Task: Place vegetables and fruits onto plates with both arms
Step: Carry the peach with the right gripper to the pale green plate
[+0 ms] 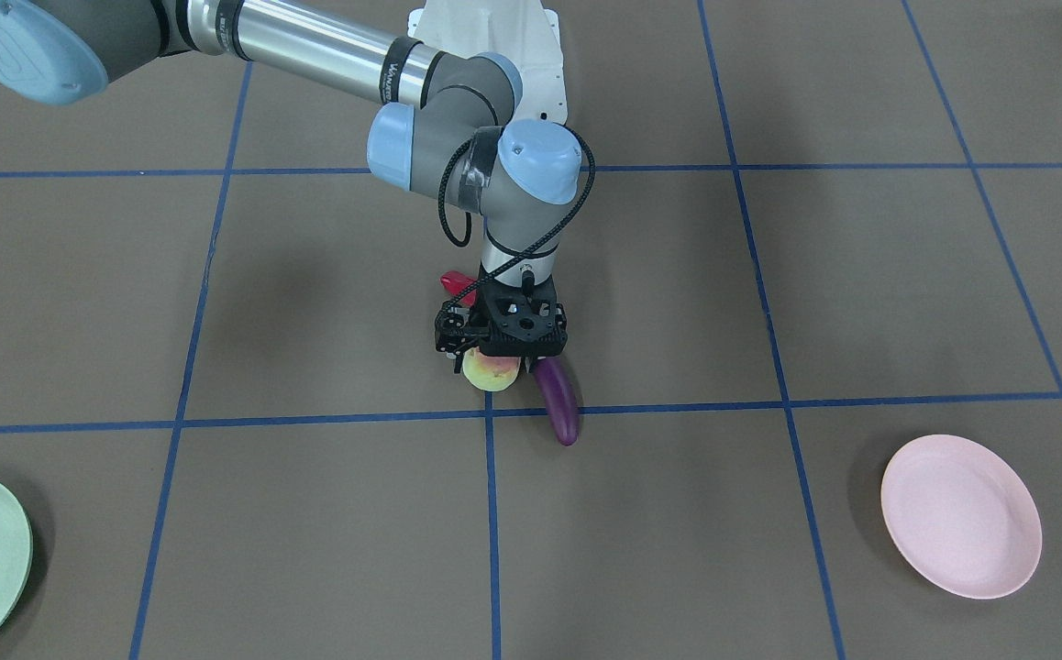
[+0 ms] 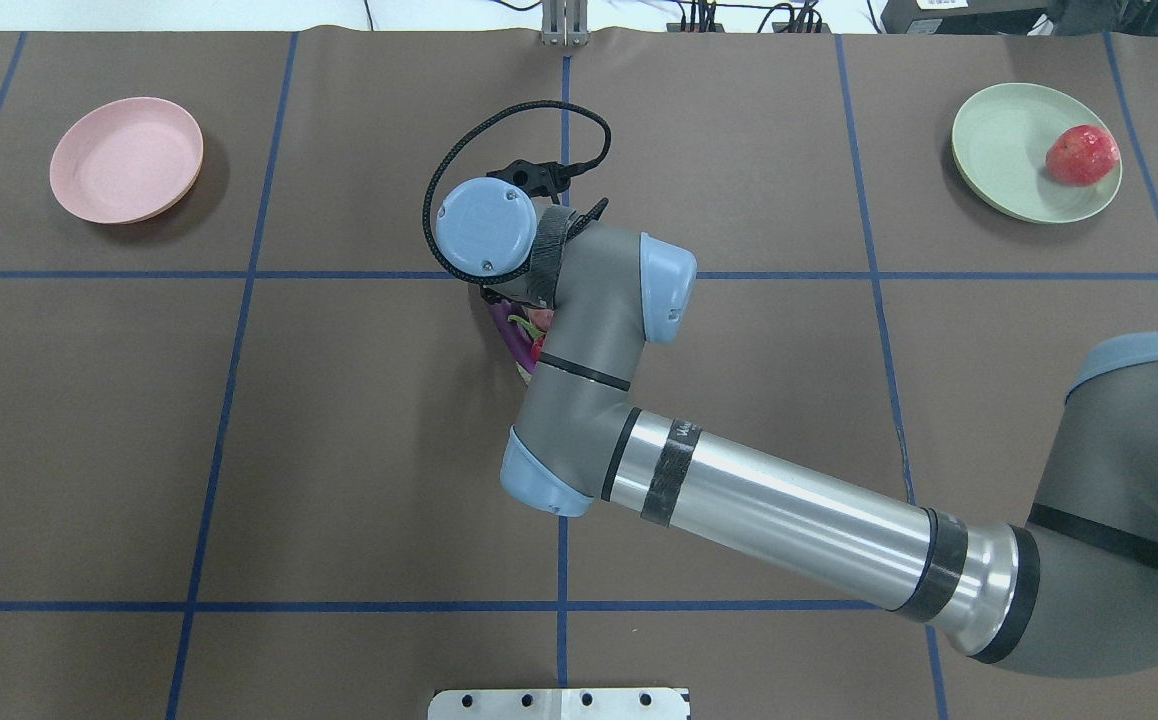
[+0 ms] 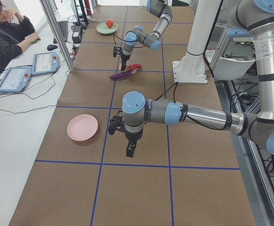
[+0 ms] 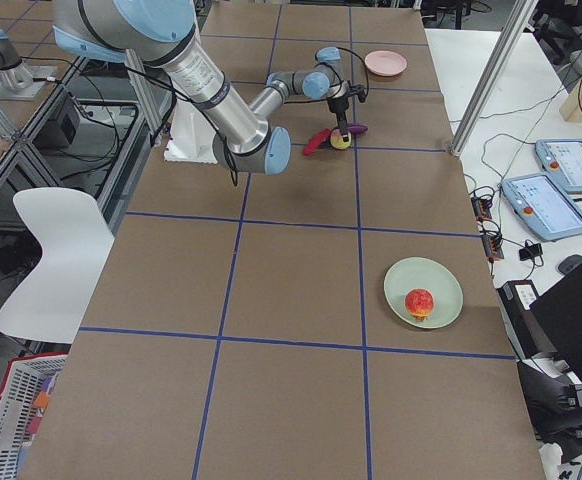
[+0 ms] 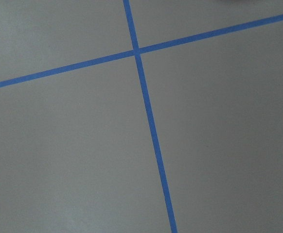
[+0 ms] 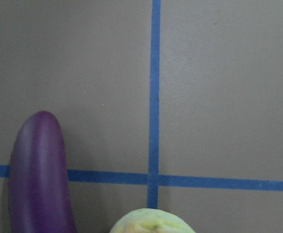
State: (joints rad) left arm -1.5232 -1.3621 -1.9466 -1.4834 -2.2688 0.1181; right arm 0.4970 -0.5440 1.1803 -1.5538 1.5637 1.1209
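Pomegranate (image 2: 1082,155) sits on the green plate (image 2: 1001,150); peach (image 1: 492,371), eggplant (image 1: 560,403) and chili (image 1: 458,282) wait on the desk under the right gripper (image 1: 494,356), and it is open, not gripping.

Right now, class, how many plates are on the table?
2: the pink plate on the robot's left side; the green plate on its right, carrying a red fruit. No others visible.

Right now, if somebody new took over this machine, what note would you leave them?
The left gripper hangs above the table near the pink plate; whether it is open or shut cannot be told.
The right gripper is down over the peach at mid-table; it is open, not gripping.
The eggplant and chili lie beside the peach.
Done: the pomegranate is on the green plate.
Left: peach, eggplant and chili; the pink plate is empty.
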